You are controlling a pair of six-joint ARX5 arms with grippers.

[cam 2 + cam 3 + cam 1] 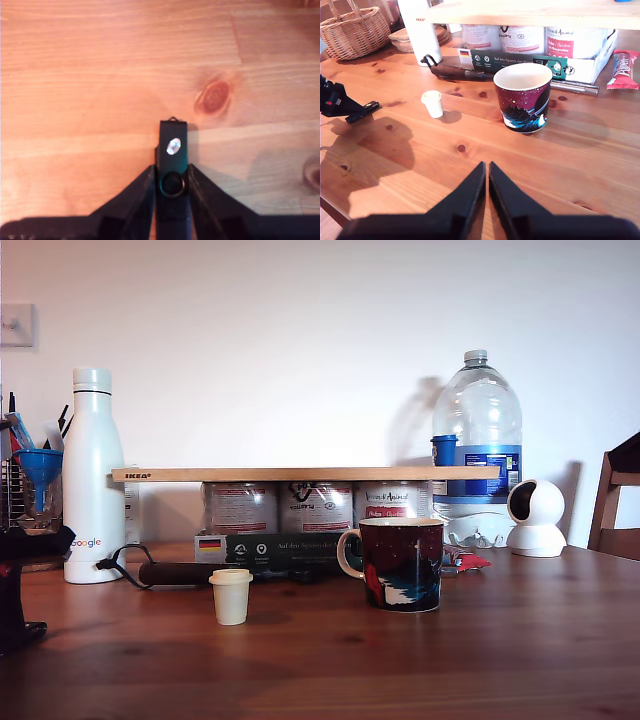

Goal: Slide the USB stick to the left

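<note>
Gripping the USB stick [172, 160], my first gripper [171, 186] had both jaws pressed against its sides just over the wooden table [100, 75].
My second gripper [486, 176] hung with its jaws together, holding nothing, above bare boards short of the dark mug [522, 97] and the small cream cup [433, 103]; the exterior view did not show the stick.
</note>
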